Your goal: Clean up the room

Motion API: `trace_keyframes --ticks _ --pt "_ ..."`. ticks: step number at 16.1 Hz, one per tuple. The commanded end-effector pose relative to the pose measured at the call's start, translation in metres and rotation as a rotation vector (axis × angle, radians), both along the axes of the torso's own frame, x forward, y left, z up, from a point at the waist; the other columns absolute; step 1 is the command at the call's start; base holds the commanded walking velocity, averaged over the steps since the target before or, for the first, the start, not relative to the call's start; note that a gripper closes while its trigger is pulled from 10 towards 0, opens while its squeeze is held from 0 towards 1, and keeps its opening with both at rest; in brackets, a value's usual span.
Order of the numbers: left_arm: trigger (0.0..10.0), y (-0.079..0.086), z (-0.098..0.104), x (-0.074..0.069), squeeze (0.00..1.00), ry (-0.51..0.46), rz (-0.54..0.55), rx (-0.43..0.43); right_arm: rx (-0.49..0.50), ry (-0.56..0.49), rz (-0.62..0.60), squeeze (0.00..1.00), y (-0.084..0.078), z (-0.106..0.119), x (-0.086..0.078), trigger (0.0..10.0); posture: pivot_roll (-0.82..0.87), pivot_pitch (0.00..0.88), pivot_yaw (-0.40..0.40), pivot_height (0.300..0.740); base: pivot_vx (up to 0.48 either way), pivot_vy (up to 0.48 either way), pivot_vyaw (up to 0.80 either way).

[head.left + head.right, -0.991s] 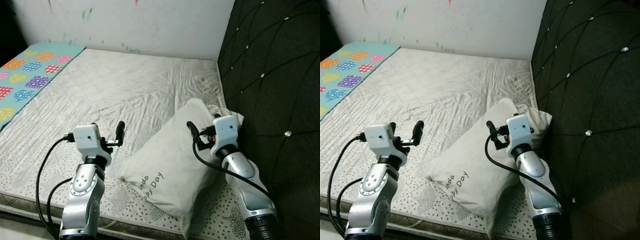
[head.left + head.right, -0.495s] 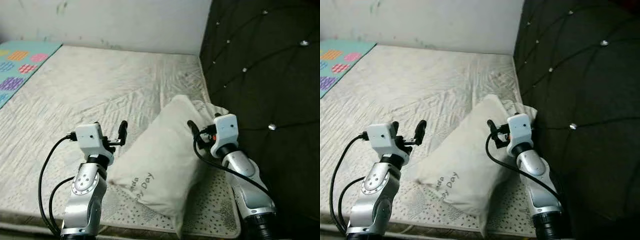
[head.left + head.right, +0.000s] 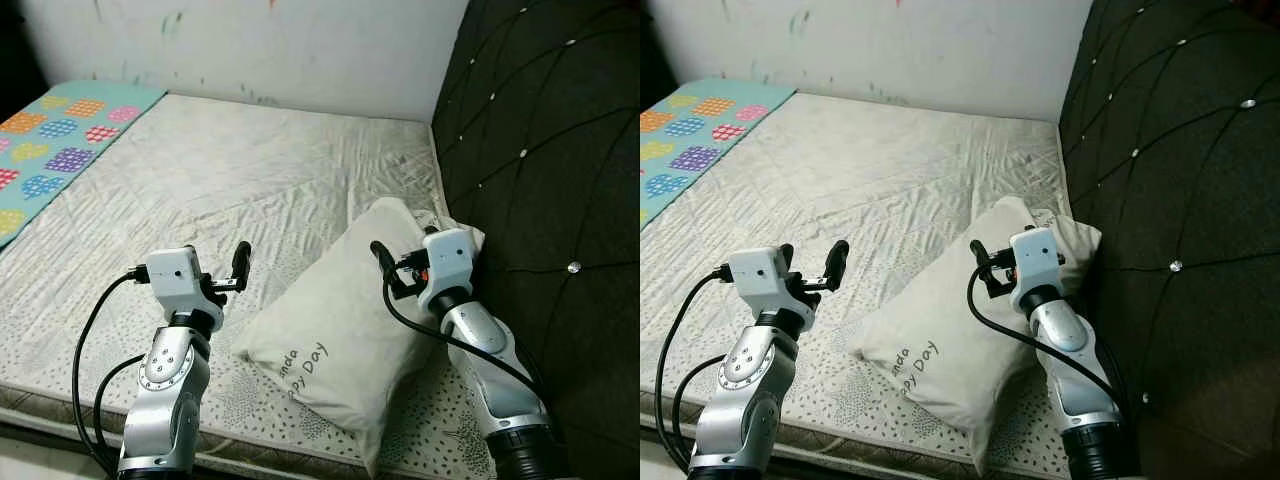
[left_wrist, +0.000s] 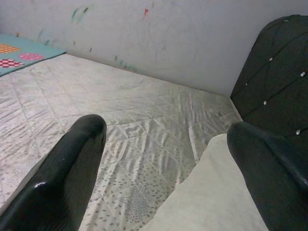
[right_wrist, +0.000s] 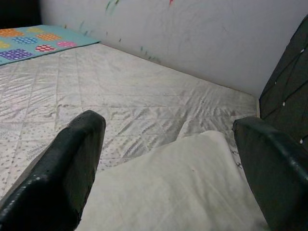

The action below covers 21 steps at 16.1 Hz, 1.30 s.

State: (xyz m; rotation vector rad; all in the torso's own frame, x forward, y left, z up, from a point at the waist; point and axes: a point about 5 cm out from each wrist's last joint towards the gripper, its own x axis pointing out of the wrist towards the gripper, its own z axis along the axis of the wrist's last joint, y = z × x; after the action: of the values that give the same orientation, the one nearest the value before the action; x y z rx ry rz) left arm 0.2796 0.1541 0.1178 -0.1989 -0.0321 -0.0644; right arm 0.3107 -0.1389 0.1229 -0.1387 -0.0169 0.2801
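From where I stand the whole business turns on the pillow (image 3: 345, 320), a cream one with printed lettering near its lower end, lying slantwise on the bare quilted mattress (image 3: 230, 170) with its upper end pushed against the dark tufted headboard (image 3: 545, 140). The robot has its 2 arms raised on either side of that pillow. The left gripper (image 3: 232, 268) hovers just off the pillow's outer long edge, above the mattress, its 2 black fingers spread wide and holding nothing; its wrist view shows one finger (image 4: 67, 168) over the quilting and the pillow's corner between the two. The right gripper (image 3: 385, 270) hangs over the pillow's upper half, on the headboard side, likewise released and empty, with the pillow's cream surface lying below its spread fingers (image 5: 62, 163). Far from the pillow, at the opposite edge of the mattress, a teal cloth (image 3: 55, 135) with coloured hearts lies flat. I'd judge the step in hand to be lining up on the pillow before taking hold, since neither gripper touches it yet. The next move, I'd say, calls for both arms to come down and close on the pillow's 2 long sides, so it can be lifted and set straight against the headboard.
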Motion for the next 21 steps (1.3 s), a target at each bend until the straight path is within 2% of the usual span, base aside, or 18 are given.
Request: trace_keyframes --ticks 1,9,14,19,21 --pt "10.0 -0.002 0.000 0.000 0.00 0.003 -0.013 0.005 -0.004 -0.007 -0.001 0.00 -0.001 0.001 0.001 10.0 -0.19 0.000 -0.022 0.740 0.000 0.000 0.00" --pt "10.0 -0.002 0.004 -0.001 0.00 -0.011 -0.014 0.005 0.032 -0.001 0.019 0.00 0.004 0.004 0.000 10.0 -0.18 0.000 -0.022 0.736 0.000 0.000 0.00" --pt "10.0 0.002 0.007 -0.007 0.00 -0.012 -0.006 0.009 0.045 0.017 0.035 0.00 0.005 -0.001 -0.010 10.0 -0.17 0.000 -0.016 0.697 0.000 0.000 0.00" --pt "10.0 0.000 0.010 -0.010 0.00 -0.026 -0.018 0.006 0.039 0.017 0.041 0.00 0.002 0.000 -0.009 10.0 -0.17 0.000 -0.021 0.637 0.000 0.000 0.00" --pt "10.0 0.000 0.011 -0.011 0.00 -0.025 -0.015 0.004 0.035 0.021 0.043 0.00 0.002 0.000 -0.008 10.0 -0.17 0.000 -0.022 0.637 0.000 0.000 0.00"
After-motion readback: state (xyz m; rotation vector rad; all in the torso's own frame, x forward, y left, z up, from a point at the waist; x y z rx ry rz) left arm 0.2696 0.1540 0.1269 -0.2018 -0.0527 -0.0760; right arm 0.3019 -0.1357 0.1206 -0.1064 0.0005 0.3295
